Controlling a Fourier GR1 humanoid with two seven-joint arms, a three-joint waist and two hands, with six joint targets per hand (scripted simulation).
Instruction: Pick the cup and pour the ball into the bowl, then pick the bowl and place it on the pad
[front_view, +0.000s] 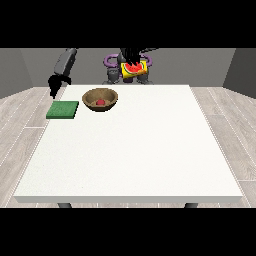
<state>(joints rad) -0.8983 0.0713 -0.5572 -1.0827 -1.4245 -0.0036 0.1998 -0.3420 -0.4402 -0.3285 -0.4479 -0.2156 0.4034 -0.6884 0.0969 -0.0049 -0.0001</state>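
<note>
In the front view, a brown bowl (100, 99) stands on the white surface (135, 155) near its far edge, with a red ball (100, 102) lying inside it, and a flat green pad (63, 109) lies just beside the bowl toward the view's left, apart from it. The hand at the view's left (54, 85) hangs above the far left corner, over the pad's far side, fingers pointing down, though whether they are spread or curled cannot be told. The hand at the view's right (131, 56) is raised at the robot's chest, holding a yellow cup (135, 69) with a red print on it.
</note>
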